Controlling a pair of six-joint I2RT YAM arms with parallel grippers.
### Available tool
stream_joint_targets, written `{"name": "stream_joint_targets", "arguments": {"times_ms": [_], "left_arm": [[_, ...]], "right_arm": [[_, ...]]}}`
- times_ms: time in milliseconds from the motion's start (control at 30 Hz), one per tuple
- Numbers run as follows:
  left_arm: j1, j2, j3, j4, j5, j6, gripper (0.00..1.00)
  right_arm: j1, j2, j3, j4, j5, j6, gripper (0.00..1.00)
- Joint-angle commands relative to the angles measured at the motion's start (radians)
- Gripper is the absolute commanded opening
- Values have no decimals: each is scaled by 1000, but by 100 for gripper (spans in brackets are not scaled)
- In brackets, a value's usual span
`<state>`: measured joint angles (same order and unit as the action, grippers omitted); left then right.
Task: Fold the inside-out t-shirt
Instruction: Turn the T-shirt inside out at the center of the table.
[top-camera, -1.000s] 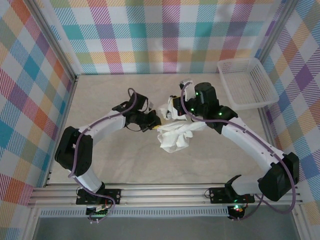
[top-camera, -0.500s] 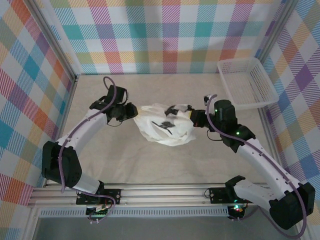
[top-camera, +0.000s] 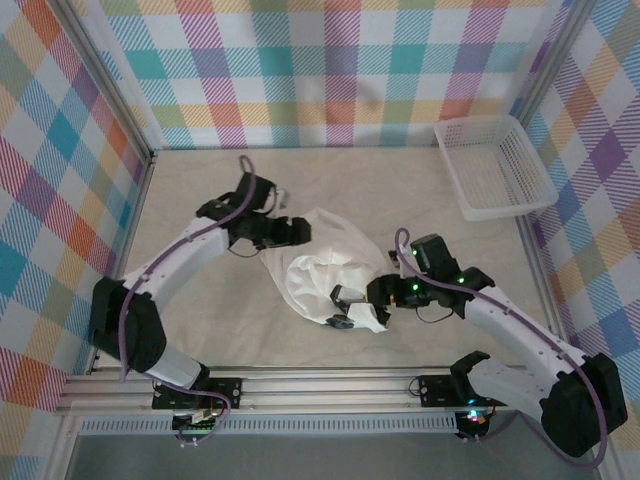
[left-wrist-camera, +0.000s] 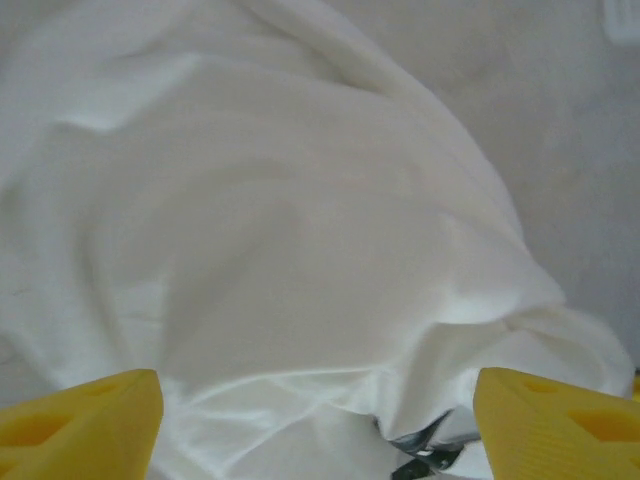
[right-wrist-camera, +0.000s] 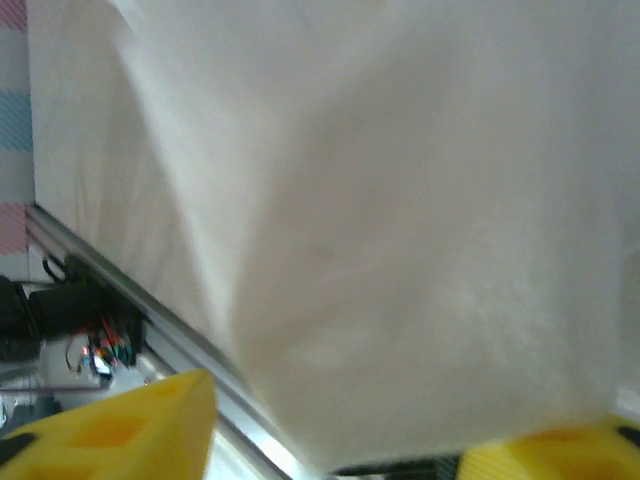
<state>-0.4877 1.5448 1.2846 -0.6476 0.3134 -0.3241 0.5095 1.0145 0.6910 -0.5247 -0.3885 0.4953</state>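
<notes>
The inside-out t-shirt (top-camera: 322, 262) lies on the table as a loose white heap, bunched and creased. My left gripper (top-camera: 302, 231) is at the heap's far left edge, open; in the left wrist view its yellow fingertips (left-wrist-camera: 85, 428) stand wide apart over slack white fabric (left-wrist-camera: 300, 250). My right gripper (top-camera: 343, 309) is at the heap's near edge, also open. Its yellow fingertips (right-wrist-camera: 115, 430) sit apart with blurred shirt cloth (right-wrist-camera: 400, 250) hanging just in front of them. Neither pair of jaws pinches cloth.
A white mesh basket (top-camera: 497, 166) stands at the back right corner. The aluminium rail (top-camera: 330, 385) with both arm bases runs along the near edge, close to the right gripper. Checked walls enclose the table on three sides.
Both grippers have opened and let go of the shirt, which they held stretched between them. The shirt has dropped into a heap. The right gripper has swung toward the near edge.
</notes>
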Motion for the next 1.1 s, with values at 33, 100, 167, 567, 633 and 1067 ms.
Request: {"name": "stream_joint_targets", "arguments": {"times_ms": [33,100,167,567,633,1067], "left_arm": [[-104,155,166,-125,-111,138,95],[-145,242,240,-158,-160,169,100],[-156,323,286,-176,-162,182,100],[-28,213,268,-19,190,-17,0],[3,146,255,34,242,-78,0],[18,32,221,77,285,-182,0]], "right_arm": [[-4,63,161,-41,265,-30,66],[-4,172,227,-55,354,-50,69],[-3,255,251,-5,356,-97,71],[25,444,146,50,187,-139,11],[80,429,78,61,191,-122,3],[157,101,136,220,502,-379,79]]}}
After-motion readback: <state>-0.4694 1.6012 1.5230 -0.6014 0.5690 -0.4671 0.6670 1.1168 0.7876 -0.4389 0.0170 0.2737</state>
